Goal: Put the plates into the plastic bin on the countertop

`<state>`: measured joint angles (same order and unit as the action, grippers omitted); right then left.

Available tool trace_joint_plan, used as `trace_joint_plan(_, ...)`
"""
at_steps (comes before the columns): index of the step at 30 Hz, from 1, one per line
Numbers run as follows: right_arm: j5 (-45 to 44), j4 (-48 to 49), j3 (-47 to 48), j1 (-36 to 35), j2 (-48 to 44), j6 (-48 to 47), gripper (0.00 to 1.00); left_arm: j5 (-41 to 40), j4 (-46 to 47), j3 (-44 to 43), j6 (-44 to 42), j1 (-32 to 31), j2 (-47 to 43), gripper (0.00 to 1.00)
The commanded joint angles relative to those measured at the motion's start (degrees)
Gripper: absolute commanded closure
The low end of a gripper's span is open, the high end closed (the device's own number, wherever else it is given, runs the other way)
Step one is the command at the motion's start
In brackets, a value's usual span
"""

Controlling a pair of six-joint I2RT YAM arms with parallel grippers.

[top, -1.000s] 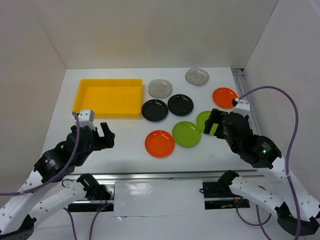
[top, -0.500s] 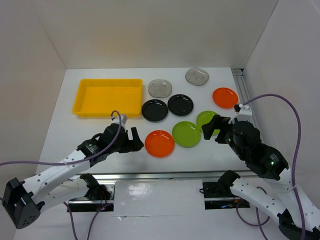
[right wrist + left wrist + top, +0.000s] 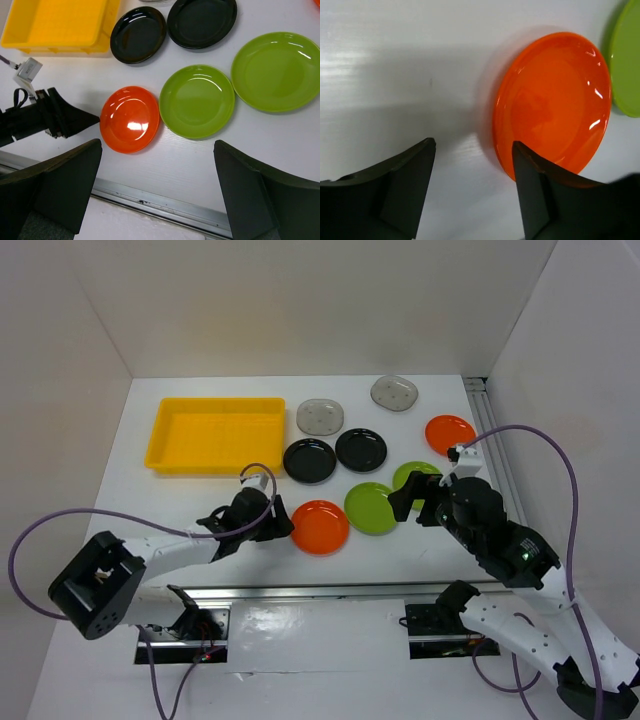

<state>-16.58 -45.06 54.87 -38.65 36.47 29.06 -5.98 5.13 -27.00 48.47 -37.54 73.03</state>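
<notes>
Now our left pincer (image 3: 472, 147), wide open and empty, sits just left of the nearest orange plate (image 3: 552, 100).

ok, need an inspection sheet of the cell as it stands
surface: white countertop, no spills seen
job's things: yellow bin empty; all eight plates lie on the countertop: near orange plate, far orange plate, lime green plates and, black plates and, grey plates and
clutter: nothing seen
end effectors: left end effector open, low, one finger at the near orange plate's rim; right end effector open, above the plates, holding nothing
cables: purple cables loop off both arms, none on a plate
surroundings: white walls on three sides; metal rail along the right edge
</notes>
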Motion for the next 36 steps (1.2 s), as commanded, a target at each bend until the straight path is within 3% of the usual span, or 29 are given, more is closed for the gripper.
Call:
trace_joint_plan(1, 0.7, 3.5, -0.9, -0.3, -1.4, -0.2, 0.0, 1.1, 9.1, -0.6, 0.3, 0.7, 3.5, 0.27)
trace_joint_plan(7, 1.2, 3.5, -1.4, -0.3, -1.9, -0.2, 0.0, 1.6, 11.0, -2.4, -0.8, 0.7, 9.1, 0.32)
trace_joint_plan(14, 1.2, 3.5, -1.4, -0.3, -1.9, -0.2, 0.0, 0.6, 10.3, -3.5, 0.5, 0.7, 12.4, 0.5)
trace_joint_plan(22, 1.2, 3.5, -1.4, -0.3, -1.9, 0.3, 0.0, 1.1, 10.3, -4.7, 1.6, 0.7, 15.6, 0.84)
trace_joint_plan(24, 1.2, 3.5, -1.4, -0.3, -1.9, 0.3, 0.0, 0.5, 7.9, -5.3, 1.6, 0.7, 15.6, 0.99)
trace_joint_plan(26, 1.2, 3.5, -1.4, -0.3, -1.9, 0.3, 0.0, -3.1, 3.0, -8.4, 3.3, 0.7, 14.9, 1.0)
trace_joint_plan(31, 1.7, 3.5, -2.0, -0.3, -1.9, 0.3, 0.0, -18.3, -23.2, -18.1, 8.3, -1.2, 8.4, 1.0)
trace_joint_plan(36, 1.7, 4.0, -2.0, -0.3, -1.9, 0.3, 0.0, -27.6, -36.4, -27.7, 9.6, -1.2, 2.6, 1.0)
